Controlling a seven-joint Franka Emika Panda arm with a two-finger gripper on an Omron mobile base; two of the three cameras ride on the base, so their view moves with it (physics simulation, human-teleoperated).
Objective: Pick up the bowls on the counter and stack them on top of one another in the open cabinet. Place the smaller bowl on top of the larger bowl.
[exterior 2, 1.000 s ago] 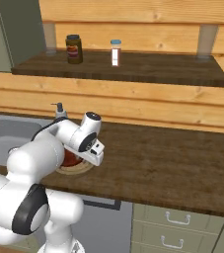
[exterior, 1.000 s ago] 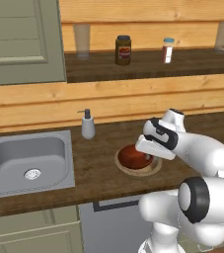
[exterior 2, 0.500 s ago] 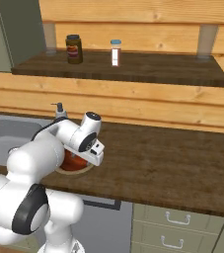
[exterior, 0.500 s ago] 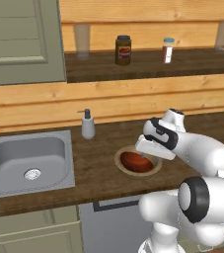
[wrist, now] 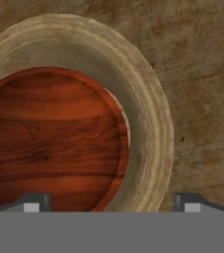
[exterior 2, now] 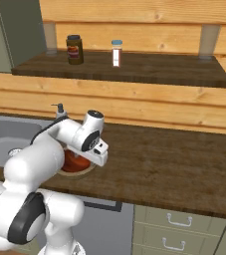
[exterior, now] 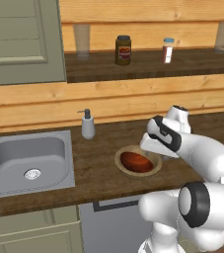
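The left base view looks forward and down from behind the arm's left side, taking in the sink (exterior: 27, 163), desk (exterior: 98, 170) and shelf (exterior: 148, 66). The right base view faces the same stretch from behind the arm's right, with more desk to the right. Both share the stacked bowls (exterior: 137, 160), the jar (exterior: 124, 50) and the shaker (exterior: 168, 50). The hand view looks steeply down from very near, onto the red bowl (wrist: 49, 143) inside the tan bowl (wrist: 150, 123).
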